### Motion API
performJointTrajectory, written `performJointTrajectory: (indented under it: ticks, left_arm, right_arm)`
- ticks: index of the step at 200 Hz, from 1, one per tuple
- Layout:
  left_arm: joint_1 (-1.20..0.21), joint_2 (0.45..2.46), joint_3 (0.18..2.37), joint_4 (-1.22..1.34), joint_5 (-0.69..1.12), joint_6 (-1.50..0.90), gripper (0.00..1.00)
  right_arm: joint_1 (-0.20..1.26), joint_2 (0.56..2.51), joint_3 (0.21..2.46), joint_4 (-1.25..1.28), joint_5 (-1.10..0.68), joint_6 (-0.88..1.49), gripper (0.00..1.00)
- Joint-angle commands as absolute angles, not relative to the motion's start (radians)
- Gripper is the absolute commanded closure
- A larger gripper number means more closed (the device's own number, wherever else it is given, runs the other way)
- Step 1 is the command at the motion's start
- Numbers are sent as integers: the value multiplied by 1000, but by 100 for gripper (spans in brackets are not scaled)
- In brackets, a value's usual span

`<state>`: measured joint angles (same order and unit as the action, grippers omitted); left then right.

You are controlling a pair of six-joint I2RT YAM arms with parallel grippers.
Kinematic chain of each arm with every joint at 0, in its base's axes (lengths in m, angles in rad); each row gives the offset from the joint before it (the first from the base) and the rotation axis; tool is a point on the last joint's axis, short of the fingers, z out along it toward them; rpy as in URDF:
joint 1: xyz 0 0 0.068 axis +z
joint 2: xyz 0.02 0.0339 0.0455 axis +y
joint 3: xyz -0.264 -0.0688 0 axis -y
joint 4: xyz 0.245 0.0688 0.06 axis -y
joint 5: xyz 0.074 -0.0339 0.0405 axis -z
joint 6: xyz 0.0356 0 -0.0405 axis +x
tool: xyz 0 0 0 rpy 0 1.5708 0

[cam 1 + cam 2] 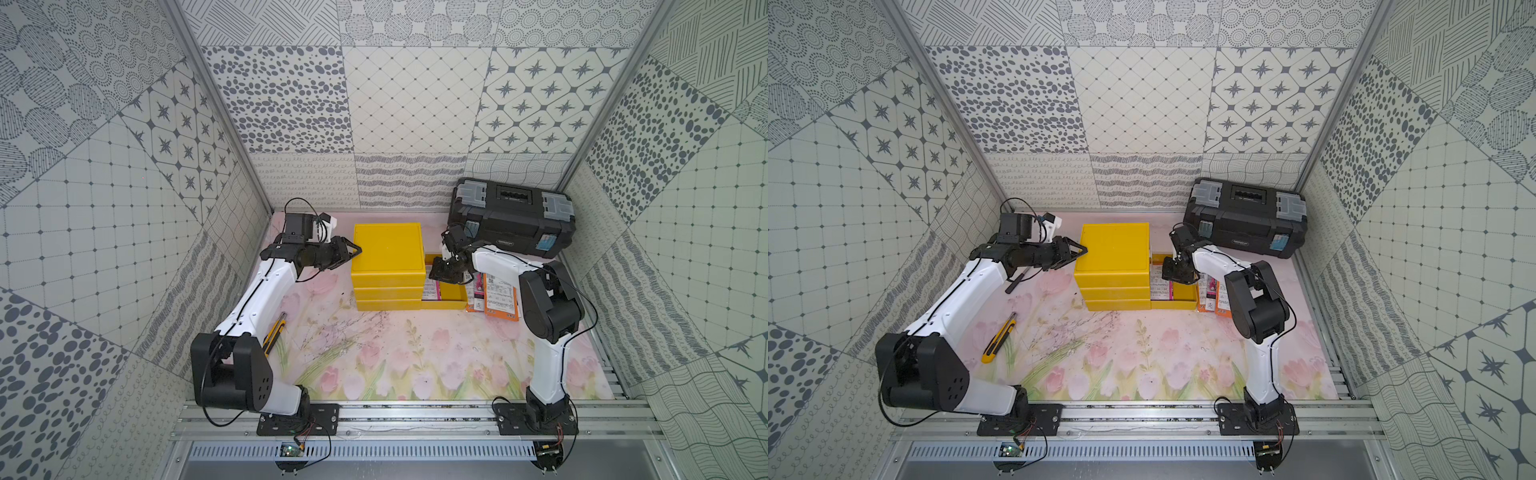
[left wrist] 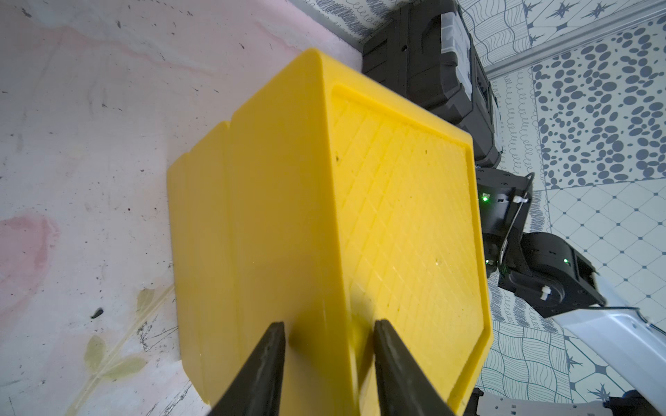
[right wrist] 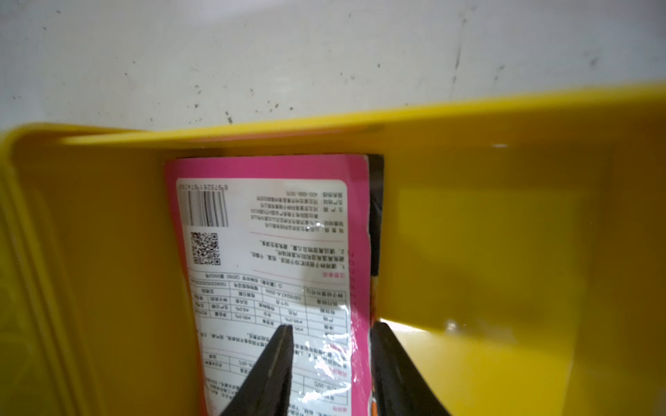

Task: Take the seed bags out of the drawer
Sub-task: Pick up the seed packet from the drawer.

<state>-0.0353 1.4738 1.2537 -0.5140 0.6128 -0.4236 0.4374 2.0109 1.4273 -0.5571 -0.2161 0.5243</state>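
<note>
Yellow plastic everywhere in the middle of the mat [image 1: 395, 357]: the three-drawer cube [image 1: 386, 249] stands upright, and the drawer [image 1: 444, 305] is slid out of it on the right arm's side, down at mat level.

The right gripper [image 3: 331, 326] is down inside that drawer. Wrist view: a pink-edged seed bag [image 3: 270, 252] lies label-up on the drawer floor, one end against the far wall. The jaws are spread, one finger over the white label and the other just past the bag's long pink edge, so that edge sits between them. No pinch on show. A dark sliver of something peeks out from under that same edge; too little shows to name it.

In both top views the gripper body covers part of the drawer, with the pink bag [image 1: 1160, 289] showing beside it.

Outside, two more seed bags are on the mat just beyond the drawer's outer wall: an orange-edged one [image 1: 500, 299] and a darker one [image 1: 478, 297] overlapping beside it.

Over to the left gripper [image 2: 328, 324]: it is at the cube's upper edge on the far side from the drawer. The jaws are narrowly parted, one finger against the side wall and one over the gridded top. Squeezing or just bracing? Cannot tell.

The black toolbox [image 1: 511, 224] sits shut behind the right arm, and a yellow utility knife [image 1: 998, 338] lies by the left arm.
</note>
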Motion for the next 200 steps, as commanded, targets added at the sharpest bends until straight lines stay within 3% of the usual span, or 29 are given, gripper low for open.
performJointTrajectory:
  ticks: [1, 65, 155, 200]
  left_arm:
    - [-46, 1481, 1239, -673, 508, -404, 57]
    - [-46, 1485, 1239, -673, 507, -403, 57]
    - [-46, 1485, 1238, -675, 507, -403, 57]
    - [-45, 1484, 1238, -675, 506, -403, 57]
  right_arm:
    - [442, 2043, 1457, -523, -240, 534, 60]
    - [445, 2075, 1457, -502, -290, 546, 70]
    - [447, 2021, 1438, -492, -284, 551, 100]
    - [435, 1940, 1430, -508, -269, 554, 100]
